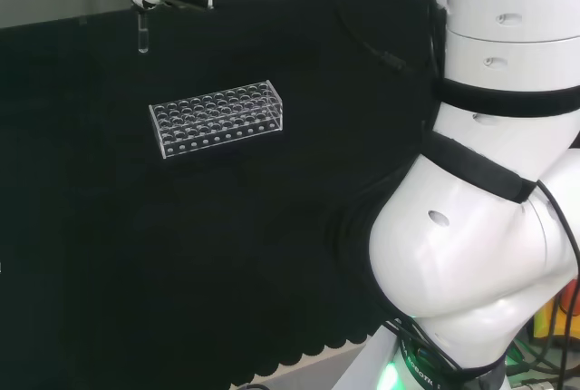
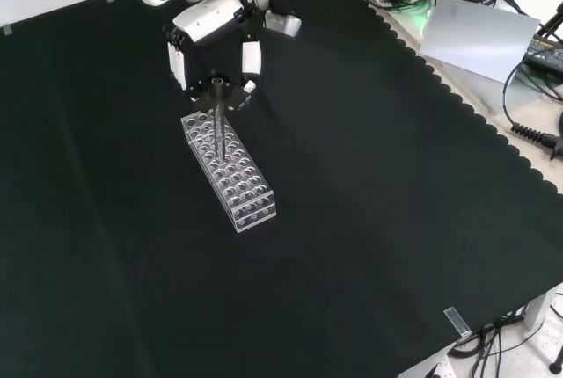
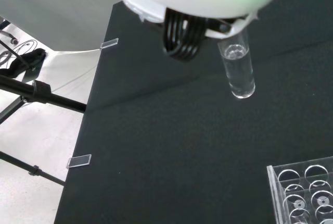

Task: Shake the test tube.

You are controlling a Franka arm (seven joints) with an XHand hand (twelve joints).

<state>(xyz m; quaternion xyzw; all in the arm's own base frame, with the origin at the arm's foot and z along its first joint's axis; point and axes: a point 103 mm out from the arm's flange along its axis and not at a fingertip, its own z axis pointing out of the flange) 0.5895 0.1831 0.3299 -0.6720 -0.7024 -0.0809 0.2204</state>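
- The black and white fingers [image 2: 250, 56] curl down and inward around the top of a slim clear glass test tube [image 1: 142, 34], grasping it near its mouth.
- The black and white robot hand [image 2: 211, 19] hangs above the bench, fingers pointing down in the front view.
- In the head view the tube hangs upright below the hand, clear of the cloth, above and left of the rack.
- In the wrist view the tube's lower end [image 3: 238, 70] shows clear liquid inside, with a round closed bottom.
- A clear plastic rectangular test tube rack [image 1: 217, 117] with rows of round holes stands on the black cloth [image 2: 369, 220]; no tubes can be made out in it.
- In the front view the tube overlaps the rack's far end.
- A grey flat sheet [image 2: 475, 39] lies beyond the cloth's scalloped edge in the front view.
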